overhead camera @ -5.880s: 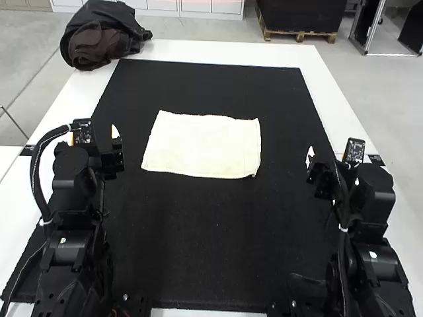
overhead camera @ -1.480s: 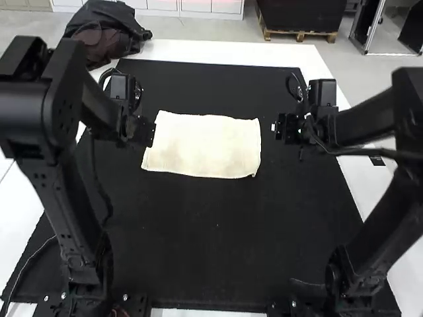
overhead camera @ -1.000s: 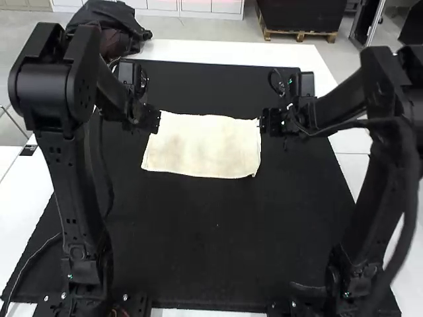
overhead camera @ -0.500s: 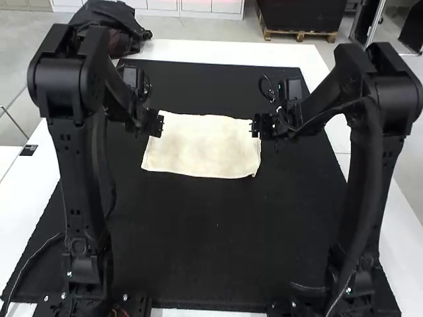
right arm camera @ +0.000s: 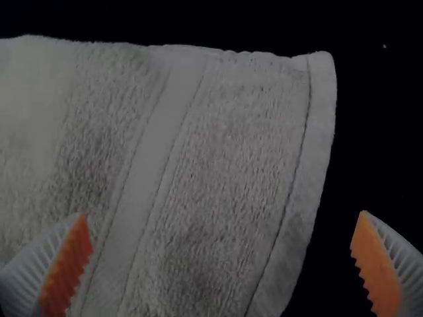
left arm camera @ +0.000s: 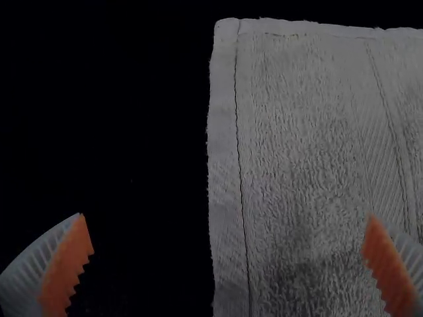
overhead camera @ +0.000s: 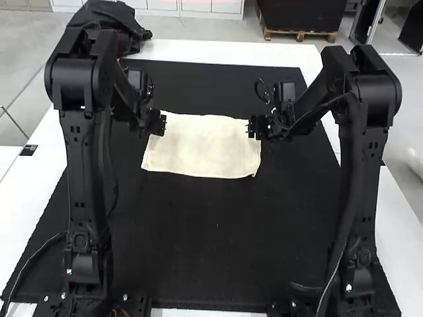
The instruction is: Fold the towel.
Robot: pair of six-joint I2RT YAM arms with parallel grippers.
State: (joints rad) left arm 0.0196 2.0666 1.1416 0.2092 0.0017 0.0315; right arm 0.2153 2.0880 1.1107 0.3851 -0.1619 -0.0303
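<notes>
The cream towel (overhead camera: 203,146) lies spread as a rough rectangle on the black mat. My left gripper (overhead camera: 160,124) is at its far left corner, and my right gripper (overhead camera: 251,127) at its far right corner. In the left wrist view the left gripper (left arm camera: 228,231) stands open, its fingers on either side of the hemmed edge of the towel (left arm camera: 310,145). The right gripper (right arm camera: 221,228) is likewise open in the right wrist view, above the side hem of the towel (right arm camera: 218,152). Nothing is held between either pair of fingers.
The black mat (overhead camera: 211,244) covers the middle of the white table (overhead camera: 231,51). A dark jacket (overhead camera: 122,23) lies in a heap at the table's far left corner.
Both arms have come forward and down to the towel's two far corners, lately easing slightly inward. The towel has stayed as it was.
</notes>
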